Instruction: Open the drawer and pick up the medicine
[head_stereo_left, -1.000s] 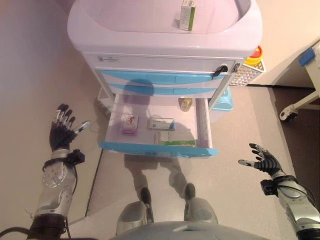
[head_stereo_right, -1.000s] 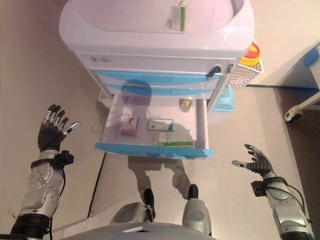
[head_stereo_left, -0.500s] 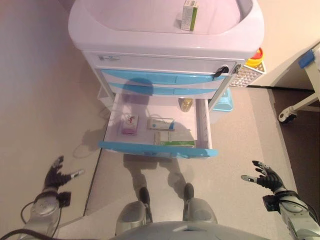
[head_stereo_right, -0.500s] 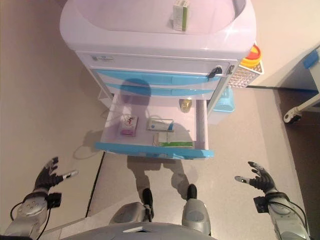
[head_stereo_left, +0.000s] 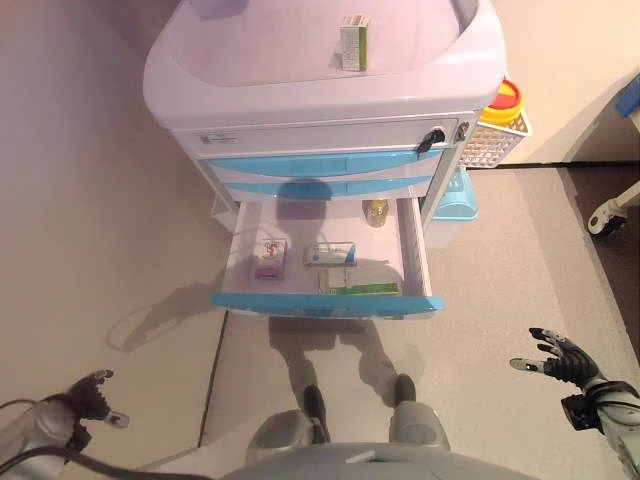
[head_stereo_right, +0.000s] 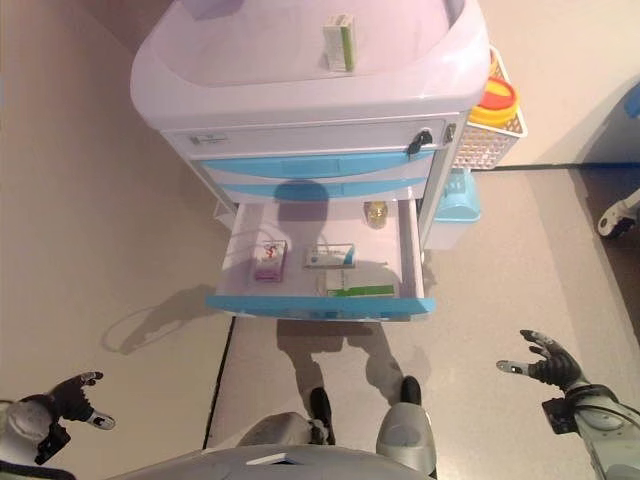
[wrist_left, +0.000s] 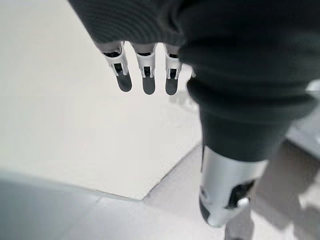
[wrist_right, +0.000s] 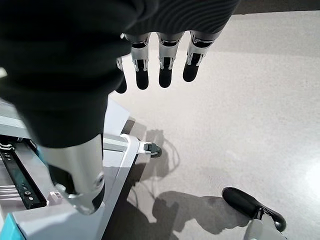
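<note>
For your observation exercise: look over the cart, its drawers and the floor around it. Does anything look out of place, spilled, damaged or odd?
Nothing looks spilled or damaged. The bottom drawer stands pulled out with boxes and a small bottle lying inside. One box stands on the cart top. Both hands, left and right, hang open and empty, away from the cart.

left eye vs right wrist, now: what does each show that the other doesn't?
Left eye only: the whole cart with a green-and-white box on top, the open drawer holding medicine boxes and a small bottle, a yellow-and-red container in a side basket, and the left hand in the air well above the floor.
Right wrist only: a dark caster on the floor.
Both: the right hand, open and empty, away from the drawer, and the floor.
</note>
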